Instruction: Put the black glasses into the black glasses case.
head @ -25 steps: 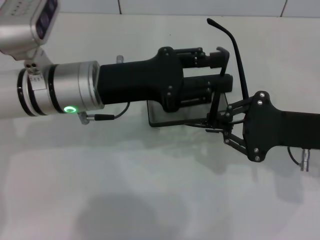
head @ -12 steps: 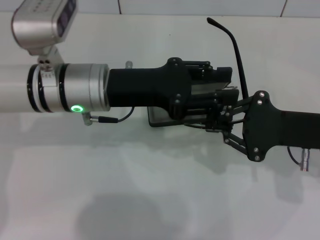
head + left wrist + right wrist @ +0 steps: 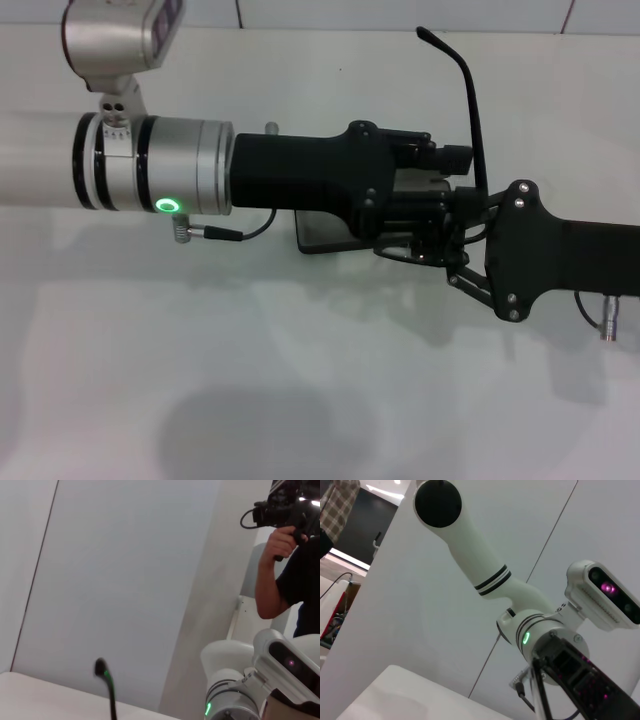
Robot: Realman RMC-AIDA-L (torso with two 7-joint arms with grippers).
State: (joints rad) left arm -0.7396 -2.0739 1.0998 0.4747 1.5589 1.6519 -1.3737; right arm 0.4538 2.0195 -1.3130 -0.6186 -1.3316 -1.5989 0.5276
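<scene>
Glasses held above case, insertion pending

Inspection of the head view found both arms meeting over the black glasses case (image 3: 322,235), which lay on the white table (image 3: 300,400) largely hidden beneath the left gripper (image 3: 440,185). The right gripper (image 3: 447,248) reached in from the right, pinching the black glasses (image 3: 470,110) near the frame; one temple arm stood upright above it. The left gripper's fingers were partly open. Judged step: holding the glasses still while the left gripper works at their temple arms. The next move called for folding that raised temple and seating the frame flat before release.
</scene>
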